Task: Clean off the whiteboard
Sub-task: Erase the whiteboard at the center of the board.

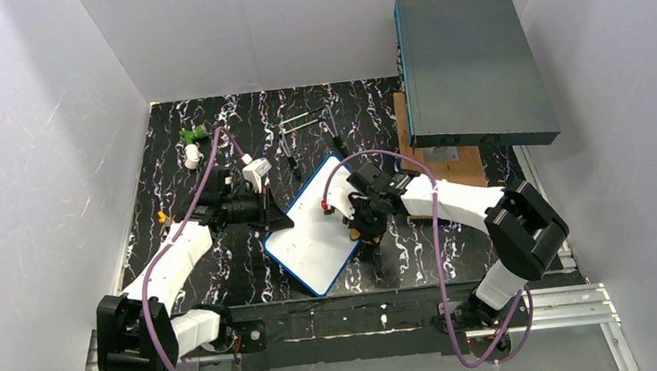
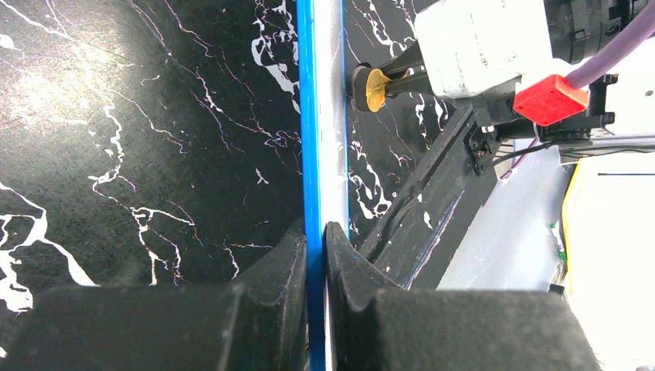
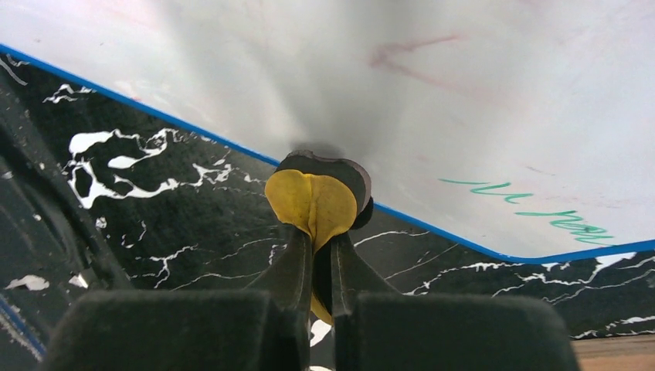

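The whiteboard, white with a blue frame, lies tilted in the middle of the black marbled table. My left gripper is shut on its left edge; the left wrist view shows the blue frame edge-on between my left gripper's fingers. My right gripper is shut on a yellow and black eraser pad, which touches the board's right edge. In the right wrist view the whiteboard bears green handwriting and a faint red smudge. The eraser also shows in the left wrist view.
A large grey-teal box stands at the back right on a wooden block. Behind the board lie markers, thin metal rods and a green and white object. White walls close in the sides.
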Robot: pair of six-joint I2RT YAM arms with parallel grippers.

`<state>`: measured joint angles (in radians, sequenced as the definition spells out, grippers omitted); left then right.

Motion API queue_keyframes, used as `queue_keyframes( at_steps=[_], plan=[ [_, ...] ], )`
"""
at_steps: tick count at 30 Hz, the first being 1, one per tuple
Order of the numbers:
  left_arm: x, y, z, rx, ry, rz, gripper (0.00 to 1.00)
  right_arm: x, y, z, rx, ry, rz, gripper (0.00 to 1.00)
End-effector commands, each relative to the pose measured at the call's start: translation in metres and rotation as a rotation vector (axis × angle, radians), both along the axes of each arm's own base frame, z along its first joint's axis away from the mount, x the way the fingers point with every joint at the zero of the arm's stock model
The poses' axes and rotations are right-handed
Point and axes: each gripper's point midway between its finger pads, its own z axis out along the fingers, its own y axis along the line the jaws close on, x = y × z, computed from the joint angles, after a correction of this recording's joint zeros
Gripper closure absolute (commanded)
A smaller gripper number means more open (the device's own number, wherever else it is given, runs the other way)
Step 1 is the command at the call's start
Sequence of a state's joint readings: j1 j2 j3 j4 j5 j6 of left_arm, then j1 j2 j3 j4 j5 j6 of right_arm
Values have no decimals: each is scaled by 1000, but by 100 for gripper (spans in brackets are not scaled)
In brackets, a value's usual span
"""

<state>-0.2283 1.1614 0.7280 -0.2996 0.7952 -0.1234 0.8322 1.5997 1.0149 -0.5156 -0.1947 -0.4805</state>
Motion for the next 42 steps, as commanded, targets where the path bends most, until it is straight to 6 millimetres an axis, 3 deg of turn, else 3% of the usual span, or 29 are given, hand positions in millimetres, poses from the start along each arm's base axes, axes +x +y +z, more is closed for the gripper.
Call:
queue_keyframes(
  at_steps=[1,7,11,14,16,20,29,36,42],
  plan=[
    [-6,7,-14,60,-30,-29,100,-8,5,22,54,13,59,99],
    [-11,4,-10,23,-33,-22,100,-10,0,37,110,12,61,99],
    [-19,-9,-2,-114,25,23,100,-8,-9,62,202,-20,41,99],
    [-26,-14,4,-131,17,-103,100,-8,-25,97,367,-57,-33,99],
    [-21,-21,5,-173,43,-129,100,-17,-30,107,447,-94,-17,99],
    [-12,-30,6,-223,80,-194,100,-16,-47,71,428,-185,119,99],
    [-1,-29,-10,-171,147,-202,100,25,-65,33,263,-381,106,99],
    [6,-25,-19,-120,172,-153,100,58,-58,25,123,-556,159,99],
    [7,-22,-20,-93,174,-133,100,66,-50,19,76,-606,174,99]
  ],
)
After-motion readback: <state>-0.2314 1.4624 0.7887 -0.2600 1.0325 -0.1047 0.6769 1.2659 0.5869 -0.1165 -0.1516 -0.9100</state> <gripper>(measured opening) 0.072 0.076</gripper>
